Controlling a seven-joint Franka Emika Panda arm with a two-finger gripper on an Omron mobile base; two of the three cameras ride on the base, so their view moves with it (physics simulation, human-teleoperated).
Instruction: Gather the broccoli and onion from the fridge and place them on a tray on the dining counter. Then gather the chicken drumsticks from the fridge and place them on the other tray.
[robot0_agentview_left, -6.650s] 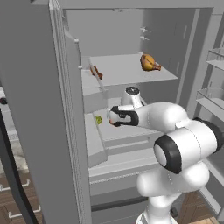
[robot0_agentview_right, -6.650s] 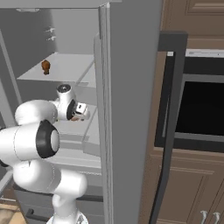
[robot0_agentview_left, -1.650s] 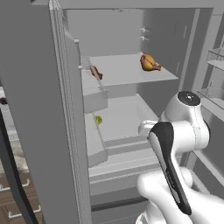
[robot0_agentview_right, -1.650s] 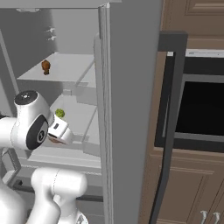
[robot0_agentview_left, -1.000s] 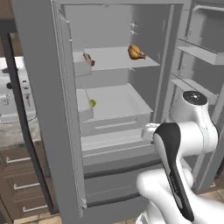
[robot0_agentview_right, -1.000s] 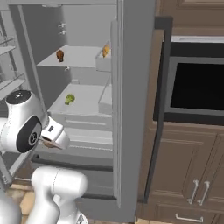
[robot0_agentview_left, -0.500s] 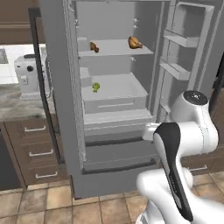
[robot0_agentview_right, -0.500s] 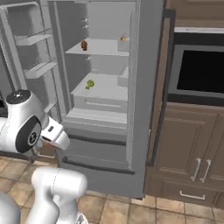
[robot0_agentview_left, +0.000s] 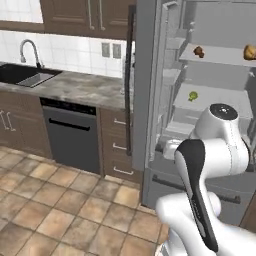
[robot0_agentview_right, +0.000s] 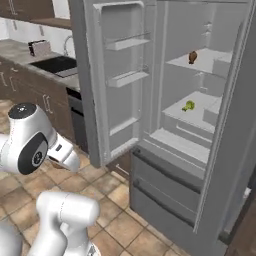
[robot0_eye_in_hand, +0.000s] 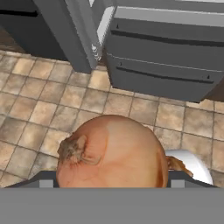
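- The round orange-brown onion (robot0_eye_in_hand: 111, 153), smooth with a papery brown scar at its 9 o'clock side, sat clamped between the jaws in the hand view, low at 6 o'clock of that frame, over brown tiled floor (robot0_eye_in_hand: 39, 109).
- The jaws stood wide apart, the onion's width holding them so.
- The tall grey French-door fridge (robot0_agentview_right: 200, 150) stood with its doors open; in the hand view its dark bottom drawers (robot0_eye_in_hand: 162, 65) lay at 12 to 1 o'clock.
- The small bright-green lumpy broccoli (robot0_agentview_right: 188, 105) rested on the fridge's lower shelf, at 2 o'clock in the right base view, and showed too in the left base view (robot0_agentview_left: 193, 95).
- A golden-brown drumstick (robot0_agentview_left: 249, 52) lay on the upper shelf at the 2 o'clock edge of the left base view, well apart from a darker brown drumstick (robot0_agentview_left: 198, 51) on the same shelf, seen also from the right (robot0_agentview_right: 192, 57).
- A grey marbled worktop surface (robot0_agentview_left: 75, 87) with a black sink (robot0_agentview_left: 25, 75) and curved tap sat at 10 o'clock in the left base view, above a dark dishwasher front (robot0_agentview_left: 72, 135).
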